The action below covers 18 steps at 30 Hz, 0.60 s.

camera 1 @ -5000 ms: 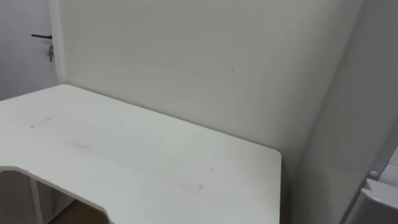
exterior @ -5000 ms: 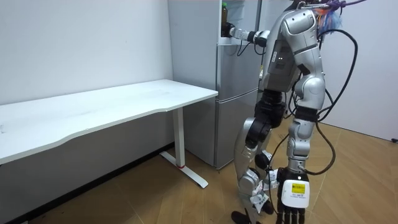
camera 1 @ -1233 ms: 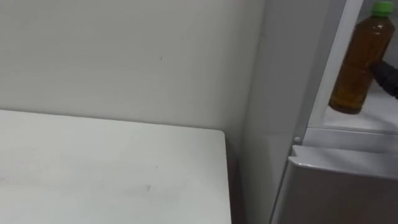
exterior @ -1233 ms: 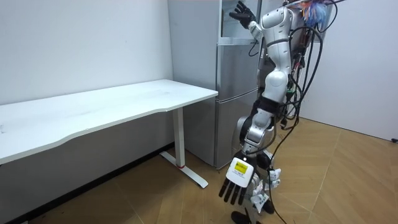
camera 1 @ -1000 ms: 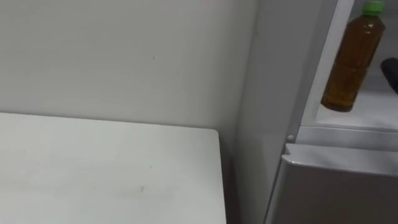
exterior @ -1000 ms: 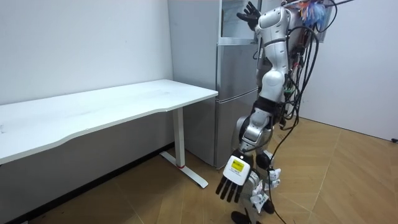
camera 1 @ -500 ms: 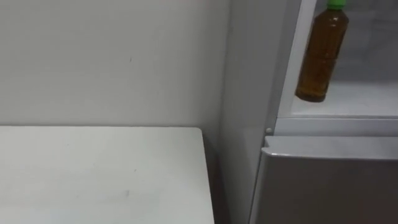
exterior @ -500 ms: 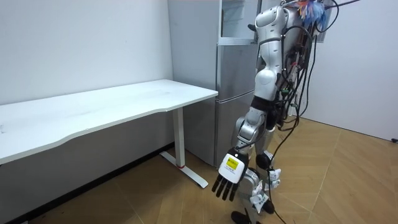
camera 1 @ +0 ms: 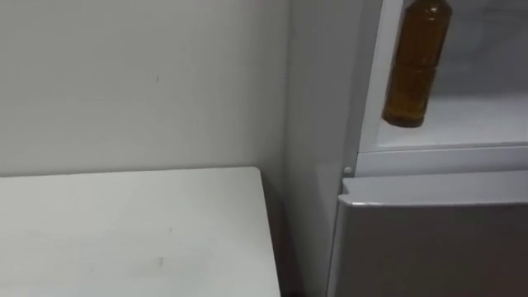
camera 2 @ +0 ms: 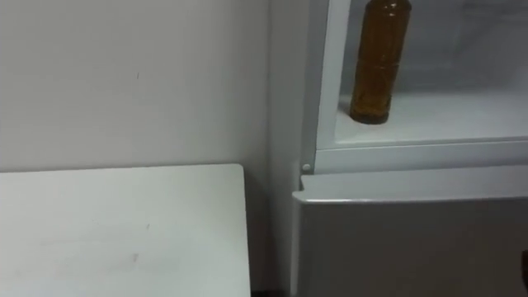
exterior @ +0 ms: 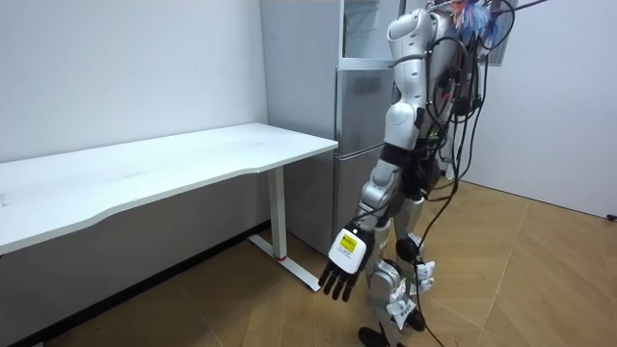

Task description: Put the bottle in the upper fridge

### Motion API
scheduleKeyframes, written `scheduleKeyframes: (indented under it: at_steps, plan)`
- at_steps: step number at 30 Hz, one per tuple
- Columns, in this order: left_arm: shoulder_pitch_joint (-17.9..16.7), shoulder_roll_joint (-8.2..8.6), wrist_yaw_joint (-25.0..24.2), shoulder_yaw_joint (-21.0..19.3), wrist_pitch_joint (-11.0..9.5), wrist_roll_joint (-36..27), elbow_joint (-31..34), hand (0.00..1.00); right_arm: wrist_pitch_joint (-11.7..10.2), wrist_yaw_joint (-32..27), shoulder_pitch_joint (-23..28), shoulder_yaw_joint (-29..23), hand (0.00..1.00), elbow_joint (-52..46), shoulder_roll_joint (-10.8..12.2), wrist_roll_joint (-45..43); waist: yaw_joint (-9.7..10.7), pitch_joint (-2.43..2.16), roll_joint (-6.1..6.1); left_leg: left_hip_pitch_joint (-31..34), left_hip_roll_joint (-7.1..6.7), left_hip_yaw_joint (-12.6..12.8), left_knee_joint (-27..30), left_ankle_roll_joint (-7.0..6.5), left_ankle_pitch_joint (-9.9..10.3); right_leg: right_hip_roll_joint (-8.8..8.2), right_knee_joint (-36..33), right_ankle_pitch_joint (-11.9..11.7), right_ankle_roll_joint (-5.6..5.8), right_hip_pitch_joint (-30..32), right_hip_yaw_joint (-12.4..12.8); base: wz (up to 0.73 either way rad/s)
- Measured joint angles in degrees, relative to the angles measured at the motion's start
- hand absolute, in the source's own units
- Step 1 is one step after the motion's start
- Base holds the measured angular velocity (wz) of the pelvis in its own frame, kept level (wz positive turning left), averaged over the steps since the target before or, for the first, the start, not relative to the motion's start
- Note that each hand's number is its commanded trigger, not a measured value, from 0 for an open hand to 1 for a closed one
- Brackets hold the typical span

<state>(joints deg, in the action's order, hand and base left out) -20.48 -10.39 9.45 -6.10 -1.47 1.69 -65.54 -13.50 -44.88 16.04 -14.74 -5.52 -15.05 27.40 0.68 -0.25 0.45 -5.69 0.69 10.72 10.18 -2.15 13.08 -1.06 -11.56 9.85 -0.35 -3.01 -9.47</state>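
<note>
Bottle (camera 1: 415, 70): standing upright and unsupported on the shelf (camera 1: 474, 124) of the open upper fridge, near its left wall.
Change: the right hand, beside the bottle a second ago, is drawing away; its state cannot be told.
Left hand (exterior: 339, 273): hanging beside the robot's leg, fingers straight, holding nothing.
Robot: standing facing the fridge, next to the tabletop (camera 1: 124, 231).
Meaning: placement is looking complete; door closing is probably remaining.
</note>
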Motion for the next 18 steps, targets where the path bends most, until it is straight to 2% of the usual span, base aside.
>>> scheduleKeyframes:
  at_steps: [5, 10, 18]
  plan:
    - [-0.3, 0.08, -0.1, 0.8, 0.1, 0.0, 1.9, 0.00, 0.1, -0.1, 0.9, 1.8, 0.00, 9.0, 1.4, 8.6, 0.5, 0.00, 0.57, 0.0, -0.08, 0.0, 0.0, 0.04, 0.0, -0.02, -0.2, 0.5, 0.08, 0.1, 0.1, 0.01]
    - [-0.3, 0.32, -0.5, 2.1, 0.1, -0.2, 2.1, 0.00, 0.2, -1.2, 1.1, 2.9, 0.00, 14.3, 2.5, 10.9, 0.7, -0.01, 0.65, 0.0, -0.20, 0.1, -0.5, 0.10, 0.1, 0.02, -0.2, 0.7, 0.11, 0.3, 0.3, 0.00]
    - [-0.3, 0.33, -2.2, 3.6, 0.5, -0.5, 1.9, 0.00, 0.4, 1.1, 0.9, 5.1, 0.00, 26.1, 2.5, 11.3, 1.0, -0.01, 0.55, -0.5, -0.22, -0.1, -0.7, 0.10, 0.1, 0.07, 0.3, 0.8, 0.16, 0.1, 0.9, 0.00]
